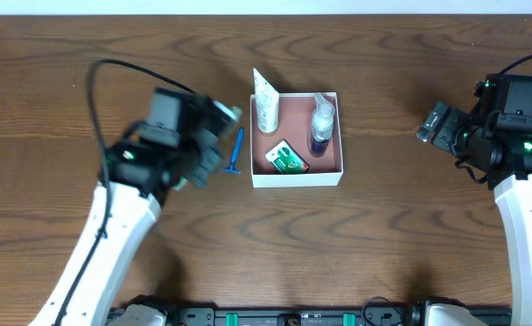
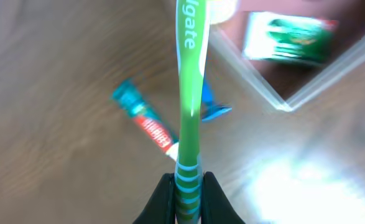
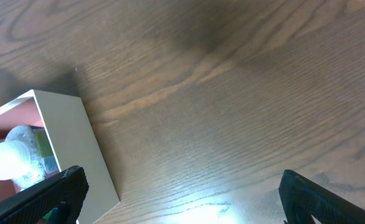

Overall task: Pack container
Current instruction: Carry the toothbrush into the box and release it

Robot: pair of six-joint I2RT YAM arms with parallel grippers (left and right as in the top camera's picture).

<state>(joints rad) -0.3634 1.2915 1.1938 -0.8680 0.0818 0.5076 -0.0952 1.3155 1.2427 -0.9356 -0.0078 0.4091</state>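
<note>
Wood-grain table (image 1: 383,235) carries the work. The container (image 1: 297,178) sits at its centre, between my two arms.

Packed: a packet (image 1: 286,158) and a bottle (image 1: 321,122) lie inside on the pinkish floor. A white tube (image 1: 265,101) stands at the left wall; I cannot tell whether it is fully inside.

In hand: my left claw (image 2: 188,185) is clamped on a green toothbrush (image 2: 189,93), handle between the fingers and handle end pointing toward the container. This claw is off the container's left side, not over it.

Outstanding: a blue razor (image 1: 236,150) lies on the table just beside the left wall. A toothpaste tube (image 2: 146,122) lies near the razor, on the side away from the container.

My right claw (image 3: 182,186) is empty, its fingers wide apart. It hovers over bare table on the container's right side.

Judgement: the task is roughly half done. The toothbrush should go in next, then the razor and the toothpaste tube.
</note>
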